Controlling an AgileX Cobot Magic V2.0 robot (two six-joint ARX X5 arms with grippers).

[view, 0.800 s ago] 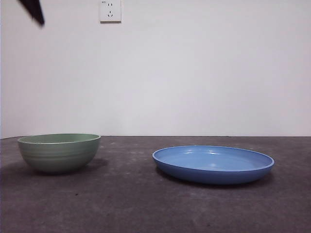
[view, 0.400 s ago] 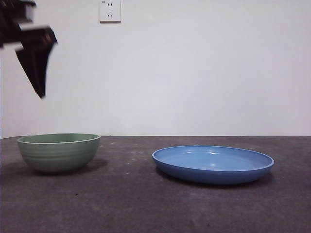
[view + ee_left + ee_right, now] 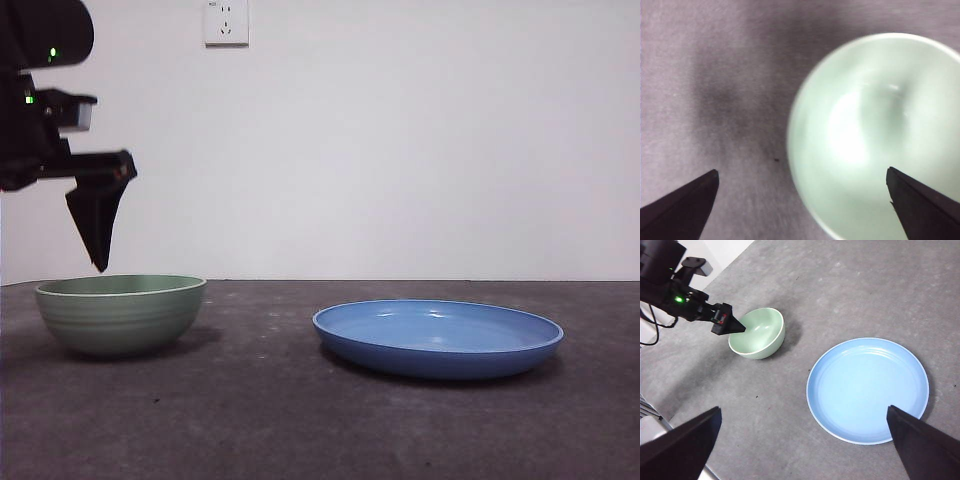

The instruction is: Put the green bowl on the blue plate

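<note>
The green bowl [image 3: 120, 315] stands upright on the dark table at the left; it also shows in the left wrist view [image 3: 875, 135] and the right wrist view [image 3: 757, 333]. The blue plate [image 3: 438, 338] lies empty to its right, apart from it, and shows in the right wrist view [image 3: 867, 389]. My left gripper [image 3: 801, 171] is open and empty, just above the bowl's left rim, one jaw over the bowl and one outside it; it shows in the front view [image 3: 97, 240]. My right gripper [image 3: 803, 409] is open and empty, high above the table.
A white wall with a socket [image 3: 227, 22] stands behind the table. The left arm's body [image 3: 670, 290] reaches in from the table's left side. The table's edge [image 3: 660, 420] runs near the bowl's side.
The left arm has come down from the top left corner of the front view to just above the bowl's left rim. Bowl and plate have not moved.
</note>
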